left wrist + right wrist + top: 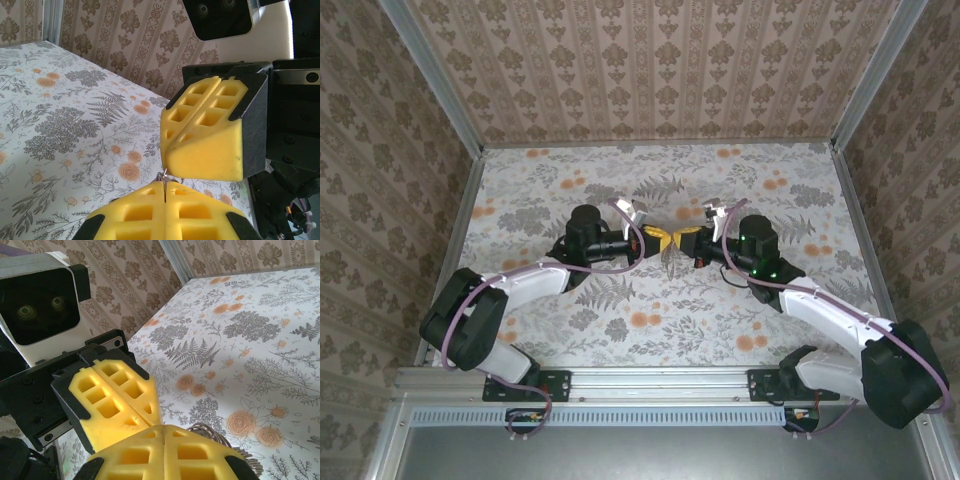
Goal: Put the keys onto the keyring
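Note:
Both grippers meet tip to tip above the middle of the table. My left gripper [663, 241] [165, 187] is shut, and a thin grey metal loop, an edge of the keyring [162, 175], sticks out of its seam. My right gripper [679, 238] [164, 429] is shut too, its tip [167, 152] touching that metal from above. The keyring [210, 433] shows as coiled wire just past my right fingers. It hangs under the two tips [672, 262]. The left gripper [153, 416] presses against my right fingers. The keys are hidden.
The floral table [650, 330] is walled on three sides by patterned panels with metal posts at the corners [475, 150]. A metal rail [650, 378] runs along the near edge by the arm bases. Each wrist camera housing [222, 17] [42, 305] sits close to the other gripper.

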Motion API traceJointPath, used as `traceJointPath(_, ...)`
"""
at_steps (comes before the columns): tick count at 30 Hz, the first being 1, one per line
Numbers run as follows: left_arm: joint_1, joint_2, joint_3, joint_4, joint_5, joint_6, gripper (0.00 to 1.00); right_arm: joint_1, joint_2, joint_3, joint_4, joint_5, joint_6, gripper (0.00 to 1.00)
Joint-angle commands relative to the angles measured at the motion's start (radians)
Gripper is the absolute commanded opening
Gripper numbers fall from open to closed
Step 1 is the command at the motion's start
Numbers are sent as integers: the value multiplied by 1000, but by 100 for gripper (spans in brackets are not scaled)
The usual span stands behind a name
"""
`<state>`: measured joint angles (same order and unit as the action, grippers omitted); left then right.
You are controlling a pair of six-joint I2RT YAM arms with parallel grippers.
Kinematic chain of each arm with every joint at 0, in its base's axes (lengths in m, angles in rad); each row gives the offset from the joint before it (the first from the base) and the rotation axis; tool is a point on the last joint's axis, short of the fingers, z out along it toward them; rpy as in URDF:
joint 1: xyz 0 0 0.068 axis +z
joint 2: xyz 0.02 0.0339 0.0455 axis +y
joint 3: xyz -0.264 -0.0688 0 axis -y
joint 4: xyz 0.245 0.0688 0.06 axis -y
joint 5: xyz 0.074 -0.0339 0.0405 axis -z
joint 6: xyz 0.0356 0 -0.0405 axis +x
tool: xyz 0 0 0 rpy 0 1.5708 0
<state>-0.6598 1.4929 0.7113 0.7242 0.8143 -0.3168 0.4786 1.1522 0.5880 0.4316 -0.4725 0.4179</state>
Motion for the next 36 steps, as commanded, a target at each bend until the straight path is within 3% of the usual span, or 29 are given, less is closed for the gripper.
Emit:
traceJointPath(1, -12, -9, 27, 25, 39, 3, 0, 8, 9, 27, 54, -2, -5, 0)
traceJointPath(26, -27, -34, 10, 46, 67, -4, 0, -9, 17, 17, -6, 120, -27, 0)
traceJointPath(36, -26, -58, -8, 63, 39, 3, 0, -19, 6, -11, -26, 96, -27, 0)
